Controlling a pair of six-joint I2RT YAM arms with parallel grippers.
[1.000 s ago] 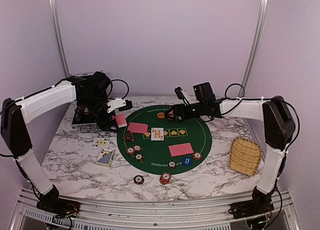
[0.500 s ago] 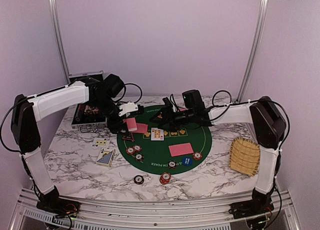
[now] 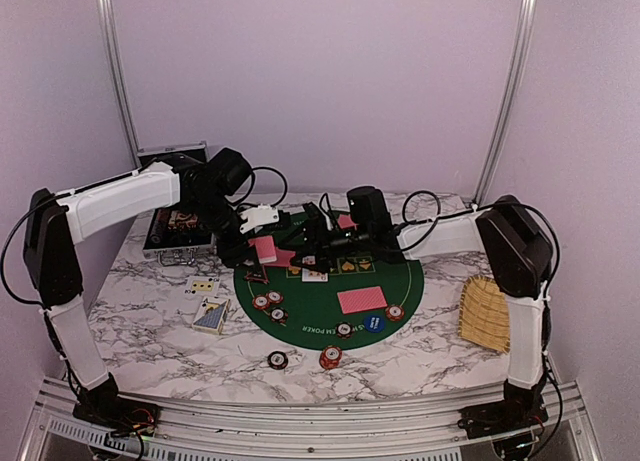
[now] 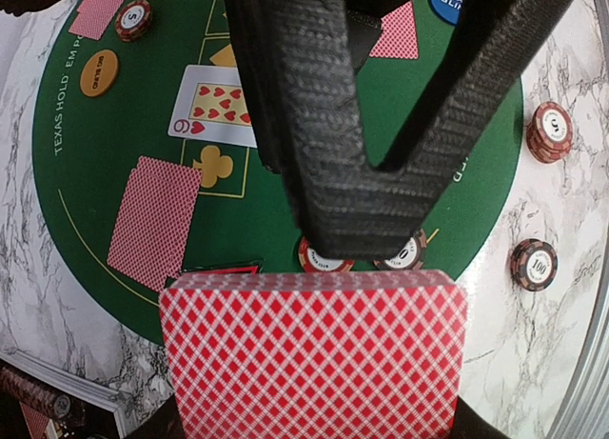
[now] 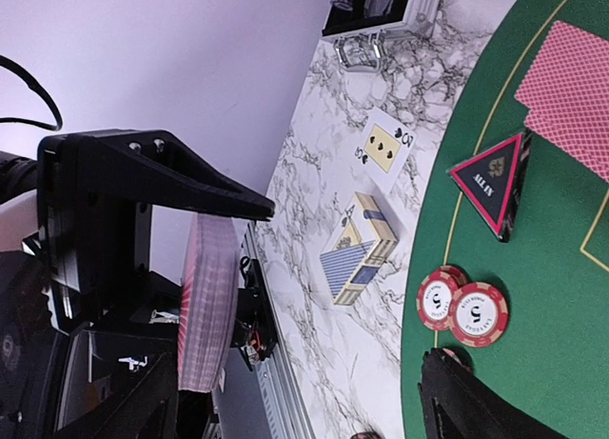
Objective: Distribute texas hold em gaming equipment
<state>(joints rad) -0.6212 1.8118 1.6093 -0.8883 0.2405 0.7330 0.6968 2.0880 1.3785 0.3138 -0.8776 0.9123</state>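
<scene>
One thick rectangular deck (image 4: 314, 363), red lattice backs, pinched in the left hand (image 4: 352, 225); right hand (image 5: 295, 406) gapes wide

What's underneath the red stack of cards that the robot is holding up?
Below the deck, held by the left gripper, lie the green poker mat, parts of two chips and of a triangular marker. The deck hides the rest.
</scene>
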